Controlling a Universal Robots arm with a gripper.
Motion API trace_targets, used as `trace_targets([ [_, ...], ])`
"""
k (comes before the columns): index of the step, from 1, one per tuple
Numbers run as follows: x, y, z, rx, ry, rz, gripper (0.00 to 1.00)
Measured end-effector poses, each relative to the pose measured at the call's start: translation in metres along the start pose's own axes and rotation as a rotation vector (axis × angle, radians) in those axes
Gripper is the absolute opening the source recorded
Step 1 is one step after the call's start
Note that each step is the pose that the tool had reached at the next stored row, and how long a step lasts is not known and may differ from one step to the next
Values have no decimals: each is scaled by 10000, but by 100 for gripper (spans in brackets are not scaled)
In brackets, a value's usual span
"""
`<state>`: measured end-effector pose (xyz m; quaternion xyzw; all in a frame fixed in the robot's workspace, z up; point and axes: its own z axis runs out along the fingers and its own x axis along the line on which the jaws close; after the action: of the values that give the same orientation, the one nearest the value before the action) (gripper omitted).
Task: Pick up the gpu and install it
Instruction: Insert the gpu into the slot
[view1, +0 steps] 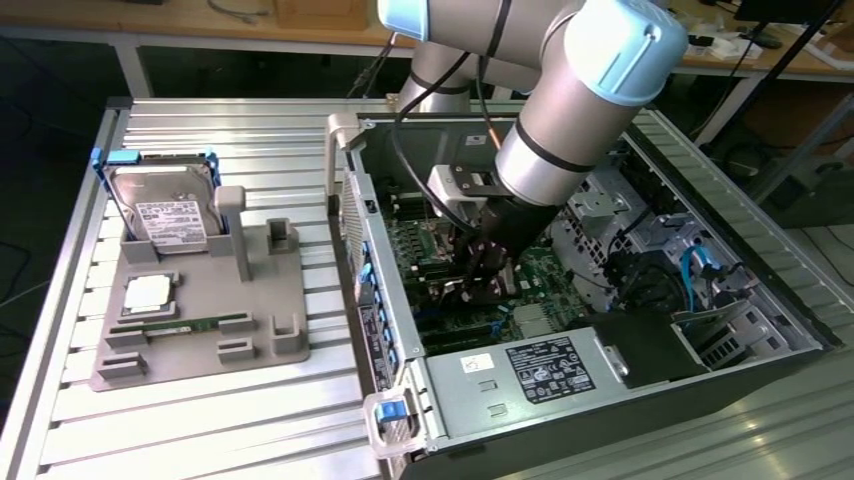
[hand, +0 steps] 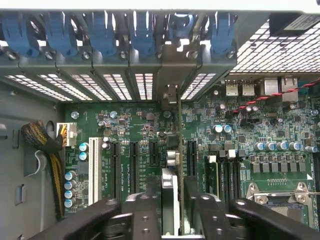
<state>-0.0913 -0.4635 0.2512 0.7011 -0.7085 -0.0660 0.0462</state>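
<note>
The gpu (hand: 171, 167) is a thin black card seen edge-on, standing upright in a motherboard (hand: 135, 125) slot. Its silver end bracket (hand: 171, 95) sits against the rear slot openings. My gripper (hand: 172, 220) straddles the card's top edge. One black finger (hand: 145, 215) is on each side, with no gap showing, so it is part open and clamping the card. In the exterior view my gripper (view1: 483, 275) reaches down inside the open computer case (view1: 387, 330), over the motherboard (view1: 541, 275).
On the exterior view's left a grey fixture (view1: 200, 350) holds a silver hard drive (view1: 167, 215), a CPU (view1: 147, 292) and a green RAM stick (view1: 180, 325). The power supply (view1: 534, 375) fills the case's near end. Blue slot latches (hand: 100, 35) line the rear wall.
</note>
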Motion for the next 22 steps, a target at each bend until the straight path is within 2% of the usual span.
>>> trace_targets([
  [22, 0, 1, -7, -1, 4, 0, 40],
])
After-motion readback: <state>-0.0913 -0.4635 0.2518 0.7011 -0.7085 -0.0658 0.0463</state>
